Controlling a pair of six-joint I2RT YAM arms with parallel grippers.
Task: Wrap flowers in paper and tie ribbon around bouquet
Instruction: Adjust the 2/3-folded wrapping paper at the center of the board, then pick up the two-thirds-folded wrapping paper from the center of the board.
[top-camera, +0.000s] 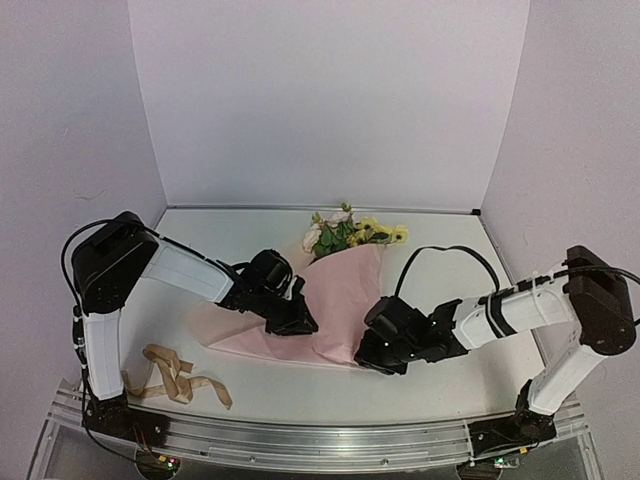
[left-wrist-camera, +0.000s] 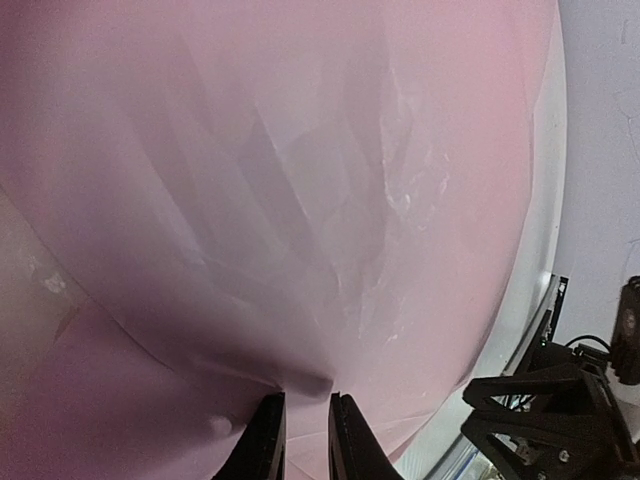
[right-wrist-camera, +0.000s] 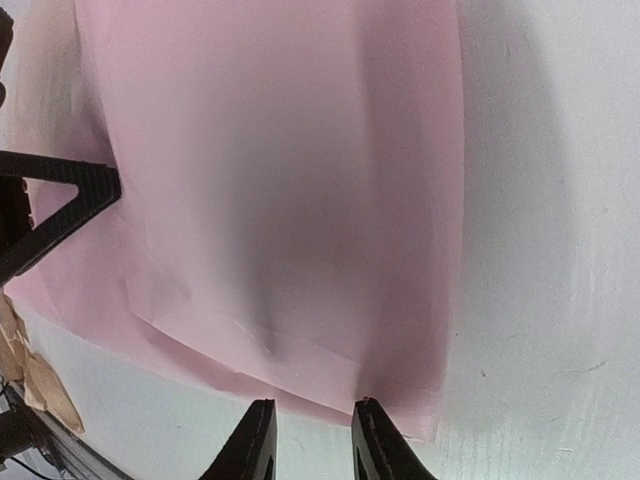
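White desk (top-camera: 450, 385), flowers (top-camera: 345, 232) lying at its middle, half rolled in paper (top-camera: 345, 295).
My left gripper (left-wrist-camera: 305, 440) is narrow and slightly parted at the paper, holding nothing. My right gripper (right-wrist-camera: 310, 440) stands slightly parted at the near corner, holding nothing. With that corner free the roll could spring open, and a hard push from my left could tear the paper. The bundle's long axis runs near to far, blooms pointing away from me. The ribbon (top-camera: 175, 375) lies well apart.

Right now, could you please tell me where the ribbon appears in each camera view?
Top external: ribbon lies near-left on the table.
Left wrist: not in it.
Right wrist: lower-left edge, past the paper.
Shared landmark: the pink paper, visible in all three views.
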